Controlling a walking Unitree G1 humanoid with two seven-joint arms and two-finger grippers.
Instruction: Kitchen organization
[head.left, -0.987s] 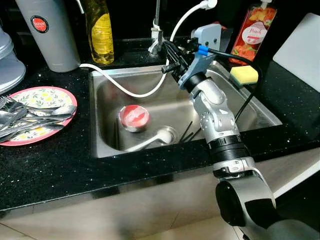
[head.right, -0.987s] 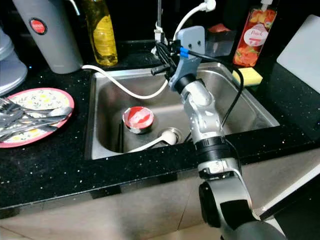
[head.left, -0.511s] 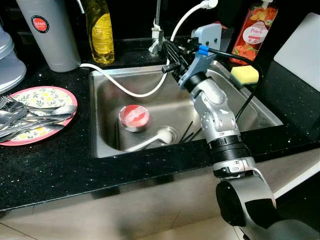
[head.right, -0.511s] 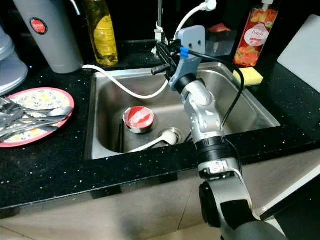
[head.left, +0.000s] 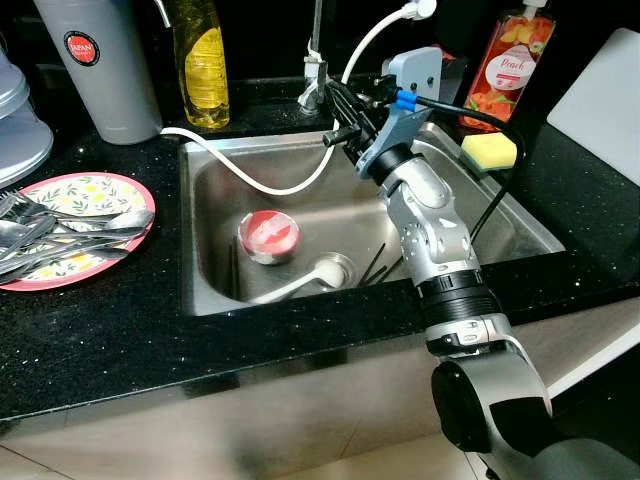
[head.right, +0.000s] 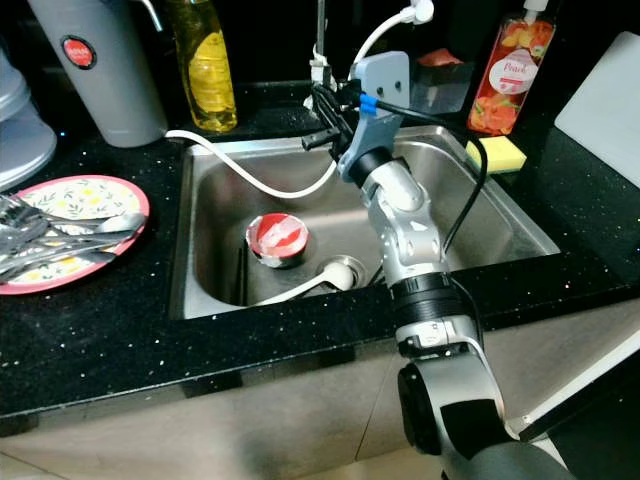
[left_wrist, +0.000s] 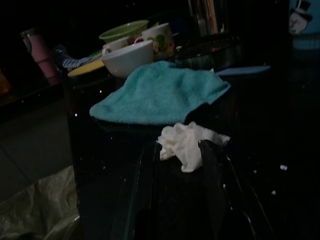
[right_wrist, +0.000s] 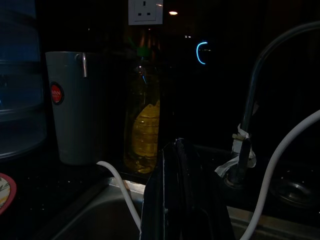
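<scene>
A: Item one, the sink?

B: Steel sink (head.left: 520, 225), centre of the frame, set in the black table (head.left: 100, 330). In its basin: a red bowl (head.left: 268, 235), a white ladle-like utensil (head.left: 310, 278) by the drain, and dark chopsticks (head.left: 378, 264).

A: Right gripper?

B: Right gripper (head.left: 340, 112), upper centre, held over the sink's back rim near the tap (head.left: 314, 70) and white hose (head.left: 250, 175). In the right wrist view the fingers (right_wrist: 175, 190) are pressed together, holding nothing.

A: Left gripper?

B: Left gripper (left_wrist: 179, 150), fingers parted a little, empty, over a crumpled white tissue (left_wrist: 187, 142) beside a teal cloth (left_wrist: 160, 92).

A: Surroundings?

B: Left edge: floral plate (head.left: 95, 190) carrying spoons (head.left: 60, 235). Upper left: grey jug (head.left: 95, 60), yellow bottle (head.left: 200, 60). Upper right: peach soap bottle (head.left: 505, 65), yellow sponge (head.left: 488, 150).
</scene>
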